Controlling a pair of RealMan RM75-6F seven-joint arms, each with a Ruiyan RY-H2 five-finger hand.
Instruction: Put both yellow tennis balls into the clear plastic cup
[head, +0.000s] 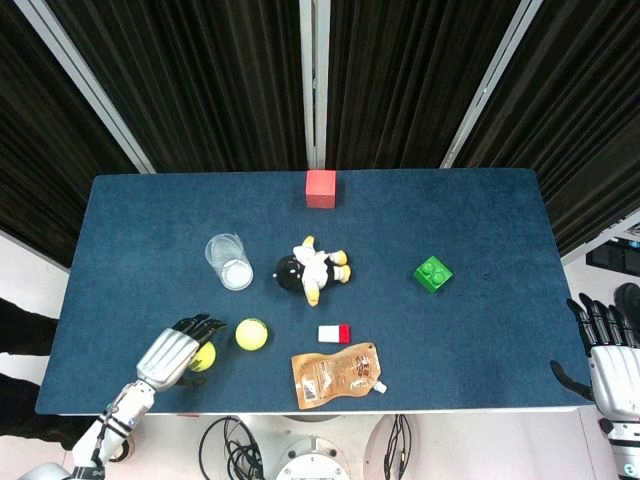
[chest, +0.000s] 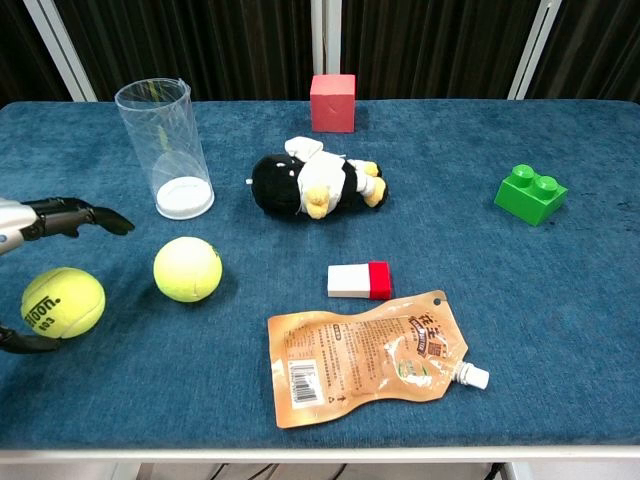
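Note:
Two yellow tennis balls lie near the table's front left: one (head: 205, 357) (chest: 62, 302) partly under my left hand, the other (head: 251, 333) (chest: 187, 268) to its right. The clear plastic cup (head: 230, 261) (chest: 165, 150) stands upright behind them, with nothing in it. My left hand (head: 178, 352) (chest: 45, 222) hovers over the left ball with its fingers spread above it and the thumb low at the ball's front; it holds nothing. My right hand (head: 608, 355) hangs open past the table's right edge.
A black-and-white plush toy (head: 311, 268) lies right of the cup. A red cube (head: 321, 188) sits at the back edge, a green brick (head: 433, 273) at the right. A red-and-white block (head: 334, 333) and an orange pouch (head: 337, 375) lie near the front.

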